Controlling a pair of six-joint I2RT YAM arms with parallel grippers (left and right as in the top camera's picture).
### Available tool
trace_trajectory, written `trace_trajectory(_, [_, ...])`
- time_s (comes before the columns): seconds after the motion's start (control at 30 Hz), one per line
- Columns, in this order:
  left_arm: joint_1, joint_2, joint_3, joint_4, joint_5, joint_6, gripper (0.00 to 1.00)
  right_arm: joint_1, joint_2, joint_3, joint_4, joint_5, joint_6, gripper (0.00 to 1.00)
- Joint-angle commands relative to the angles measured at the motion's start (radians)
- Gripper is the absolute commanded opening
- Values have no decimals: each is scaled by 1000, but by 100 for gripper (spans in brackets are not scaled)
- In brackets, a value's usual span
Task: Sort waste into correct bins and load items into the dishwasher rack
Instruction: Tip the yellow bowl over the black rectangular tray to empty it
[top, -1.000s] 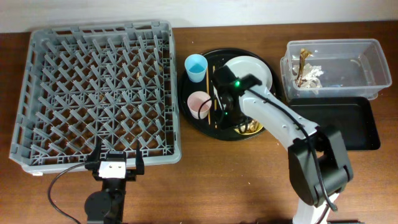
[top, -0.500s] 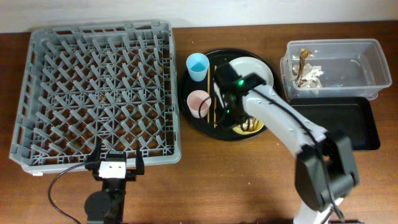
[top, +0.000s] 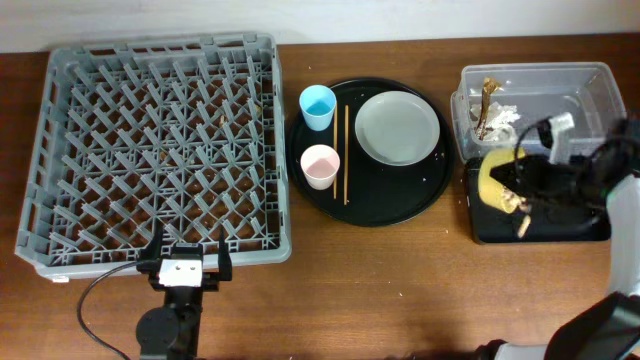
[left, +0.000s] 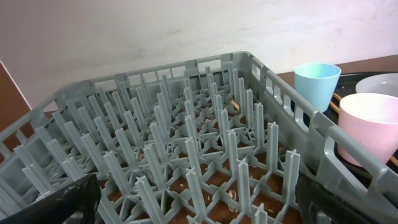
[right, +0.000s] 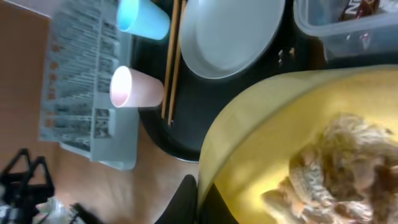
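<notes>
My right gripper (top: 520, 180) is shut on the rim of the yellow bowl (top: 492, 181), which is tipped on its side over the black rectangular tray (top: 572, 226). In the right wrist view the gripper (right: 203, 200) pinches the bowl's (right: 261, 130) edge, and brown-beige leftovers (right: 339, 165) slide inside it. A scrap (top: 522, 226) drops below the bowl. The clear tub (top: 585, 98) holds crumpled tissue (top: 497, 118). Grey plate (top: 399, 126), blue cup (top: 317, 105), pink cup (top: 320, 165) and chopsticks (top: 346, 155) rest on the round tray. My left gripper (top: 185, 268) stands open at the dishwasher rack's (top: 155, 150) near edge.
The round black tray (top: 400, 205) sits between the rack and the two bins. In the left wrist view the rack's pegs (left: 186, 155) fill the frame, with the blue cup (left: 317, 84) and pink cup (left: 373, 127) just past its right wall. Bare wooden table lies along the front.
My right gripper shut on the yellow bowl on the round tray, lifted it and carried it right over the black rectangular tray, tipping it. The left arm has not moved.
</notes>
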Motion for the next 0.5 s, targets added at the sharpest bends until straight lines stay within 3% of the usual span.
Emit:
trace_trajectory(0.0, [4, -5, -5, -1, 8, 13, 99, -108, 39, -134, 122, -275, -46, 4])
trace_trajectory(0.23, [4, -5, -5, -1, 8, 13, 100, -152, 248, -169, 258, -644, -42, 4])
trace_trajectory(0.47, [4, -5, -5, -1, 8, 13, 100, -315, 278, -169, 273, -659, 227, 4])
